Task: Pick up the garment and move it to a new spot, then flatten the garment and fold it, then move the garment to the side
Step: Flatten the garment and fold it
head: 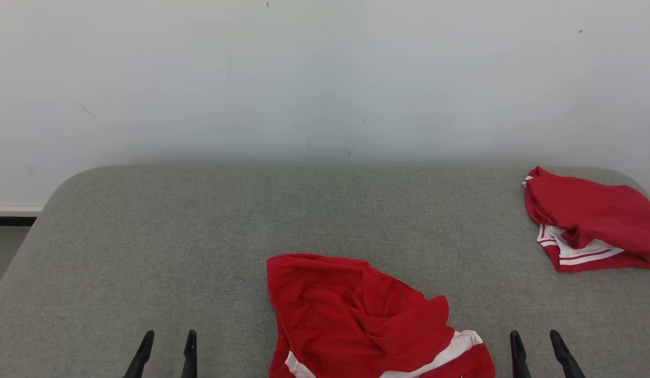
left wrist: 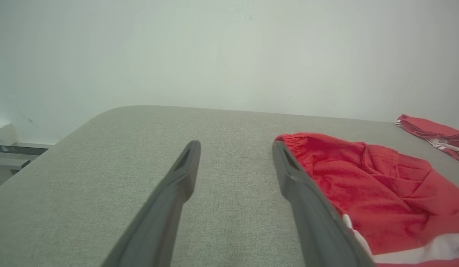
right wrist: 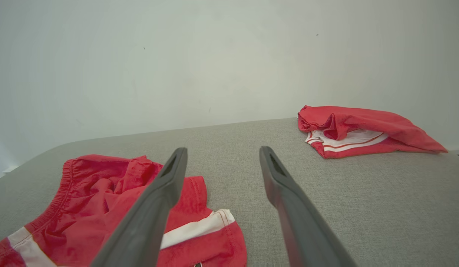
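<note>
Now L gripper (head: 170, 336), R gripper (head: 535, 336) wide open, empty, flanking shorts (head: 356, 315); R wrist cam shows elastic waistband (right wrist: 64, 185), 2nd pair (right wrist: 363, 126) beyond shorts.

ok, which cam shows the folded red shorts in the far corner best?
Right wrist view: the folded shorts lie whole and unblocked. The head view cuts the folded shorts off at its right edge. The left wrist view catches just a sliver of the folded shorts at its right edge.
</note>
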{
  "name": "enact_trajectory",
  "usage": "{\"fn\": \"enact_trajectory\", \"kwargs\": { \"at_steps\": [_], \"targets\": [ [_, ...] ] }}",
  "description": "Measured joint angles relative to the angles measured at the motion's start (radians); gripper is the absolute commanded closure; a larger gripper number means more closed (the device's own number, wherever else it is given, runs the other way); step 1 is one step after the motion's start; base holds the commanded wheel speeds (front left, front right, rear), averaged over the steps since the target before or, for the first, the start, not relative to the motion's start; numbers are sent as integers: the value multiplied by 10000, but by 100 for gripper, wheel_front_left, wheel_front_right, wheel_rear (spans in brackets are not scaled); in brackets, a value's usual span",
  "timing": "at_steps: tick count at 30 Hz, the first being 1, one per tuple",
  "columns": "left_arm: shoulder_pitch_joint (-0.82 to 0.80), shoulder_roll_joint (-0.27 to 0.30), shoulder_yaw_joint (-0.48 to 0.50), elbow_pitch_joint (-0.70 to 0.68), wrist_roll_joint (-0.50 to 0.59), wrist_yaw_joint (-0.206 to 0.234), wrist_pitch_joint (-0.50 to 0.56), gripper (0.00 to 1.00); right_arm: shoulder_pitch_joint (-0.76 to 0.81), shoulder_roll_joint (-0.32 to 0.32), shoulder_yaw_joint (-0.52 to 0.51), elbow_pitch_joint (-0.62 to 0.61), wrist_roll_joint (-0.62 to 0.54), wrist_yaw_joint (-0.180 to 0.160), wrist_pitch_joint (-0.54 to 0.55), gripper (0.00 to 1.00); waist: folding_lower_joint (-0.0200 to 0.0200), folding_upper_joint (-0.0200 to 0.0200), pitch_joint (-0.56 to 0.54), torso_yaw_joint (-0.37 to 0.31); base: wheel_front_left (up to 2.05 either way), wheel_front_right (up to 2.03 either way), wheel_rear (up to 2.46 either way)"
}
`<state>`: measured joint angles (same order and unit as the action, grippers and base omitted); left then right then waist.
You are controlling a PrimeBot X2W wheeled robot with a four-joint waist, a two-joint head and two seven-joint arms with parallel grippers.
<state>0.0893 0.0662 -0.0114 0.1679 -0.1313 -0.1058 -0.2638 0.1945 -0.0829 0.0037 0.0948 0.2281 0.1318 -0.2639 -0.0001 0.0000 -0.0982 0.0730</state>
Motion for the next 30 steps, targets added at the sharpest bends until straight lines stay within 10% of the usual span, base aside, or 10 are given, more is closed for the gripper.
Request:
{"fn": "enact_trajectory", "kwargs": {
  "at_steps": [16, 30],
  "targets": [
    [362, 242, -171, -54, 132, -13, 0, 0, 159, -349, 207, 408, -4, 2, 81, 0, 1, 0, -119, 49, 0, 0, 0],
    [-1661, 878, -4102, 1762, -662, -253, 485, 0, -2415, -1791, 1852, 2809, 420, 0, 1296, 0, 2, 0, 605, -151, 0, 0, 0]
  ]
}}
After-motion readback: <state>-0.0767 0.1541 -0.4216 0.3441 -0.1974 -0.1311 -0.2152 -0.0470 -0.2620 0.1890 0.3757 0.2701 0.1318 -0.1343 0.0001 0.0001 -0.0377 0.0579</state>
